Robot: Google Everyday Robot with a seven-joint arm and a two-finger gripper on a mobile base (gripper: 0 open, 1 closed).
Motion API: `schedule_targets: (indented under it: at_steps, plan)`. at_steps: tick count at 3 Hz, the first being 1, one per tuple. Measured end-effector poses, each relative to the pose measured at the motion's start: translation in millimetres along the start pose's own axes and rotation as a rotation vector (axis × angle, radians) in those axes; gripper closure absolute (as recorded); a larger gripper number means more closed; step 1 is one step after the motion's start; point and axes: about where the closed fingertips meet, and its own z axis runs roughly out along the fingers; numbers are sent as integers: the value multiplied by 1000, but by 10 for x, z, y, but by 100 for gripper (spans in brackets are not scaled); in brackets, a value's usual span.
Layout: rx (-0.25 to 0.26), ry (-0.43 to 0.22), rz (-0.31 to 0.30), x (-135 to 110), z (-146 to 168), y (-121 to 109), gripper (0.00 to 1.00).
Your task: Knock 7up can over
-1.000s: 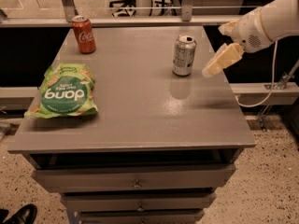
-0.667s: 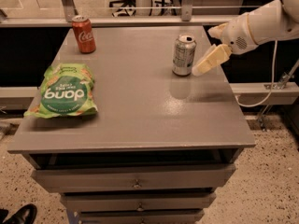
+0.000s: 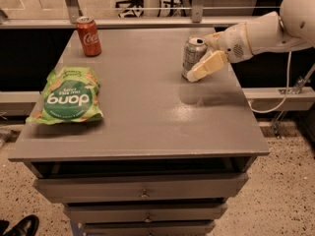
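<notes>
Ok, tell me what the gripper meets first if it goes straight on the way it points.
The 7up can: the gripper, reaching in from the right, points left at its lower side, seemingly touching. Depth is unclear; it might slip just in front.

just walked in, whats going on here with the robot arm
The robot's gripper is low at the right side of the 7up can on the grey table. The can stands upright, not yet knocked over. A red cola can and a green snack bag sit apart on the left.
</notes>
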Motion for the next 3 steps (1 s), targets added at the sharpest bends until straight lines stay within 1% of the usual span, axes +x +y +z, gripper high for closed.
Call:
schedule_targets:
  at_steps: [1, 2, 3]
  plan:
    - [-73, -64, 11, -198, 24, 300, 0]
    - [-181, -158, 20, -486, -6, 788, 0]
    - [-240, -202, 28, -596, -15, 1066, 0]
